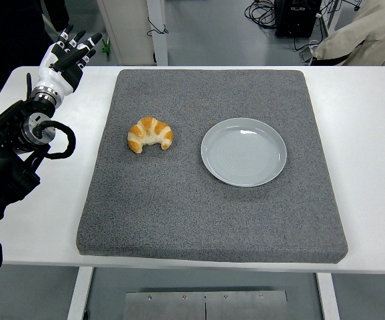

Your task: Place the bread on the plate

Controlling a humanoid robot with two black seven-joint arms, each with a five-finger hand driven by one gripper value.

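A golden croissant (pixel 150 134) lies on the grey mat (pixel 212 213), left of centre. An empty pale grey plate (pixel 244 151) sits on the mat to the croissant's right, apart from it. My left hand (pixel 69 53) is raised over the table's far left edge, well away from the croissant, fingers spread and holding nothing. My right arm is out of view.
The mat covers most of the white table (pixel 372 133). A person's pale sleeve (pixel 366 37) shows at the top right beyond the table. Cables and a black box lie on the floor behind.
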